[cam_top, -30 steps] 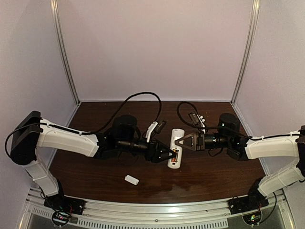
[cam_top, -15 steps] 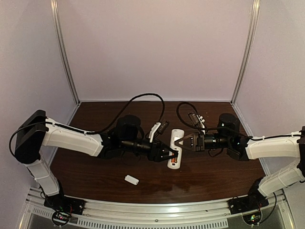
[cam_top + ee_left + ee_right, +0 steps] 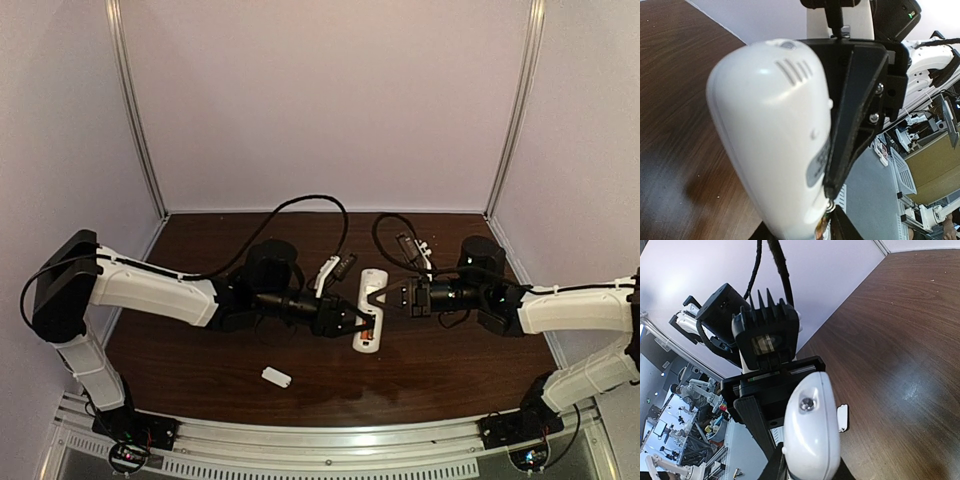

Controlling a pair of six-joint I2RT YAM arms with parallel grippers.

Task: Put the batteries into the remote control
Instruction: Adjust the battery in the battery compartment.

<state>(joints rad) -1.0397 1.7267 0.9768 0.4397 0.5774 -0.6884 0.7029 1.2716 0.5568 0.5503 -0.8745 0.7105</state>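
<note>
The white remote control is held off the table between both arms, its back with the battery bay facing up. My right gripper is shut on its far half, and in the right wrist view the remote control fills the space between that gripper's fingers. My left gripper hugs the near half at the bay. In the left wrist view its fingers press both sides of the remote control. An orange battery is wedged by the spring against one finger and shows in the bay.
A small white cover piece lies on the brown table near the front, also seen beside the remote as the cover piece. Black cables loop behind both wrists. Metal frame posts and pale walls enclose the table.
My left gripper has slid a little right onto the remote and its jaws have narrowed around it. The right gripper and remote have hardly moved.
</note>
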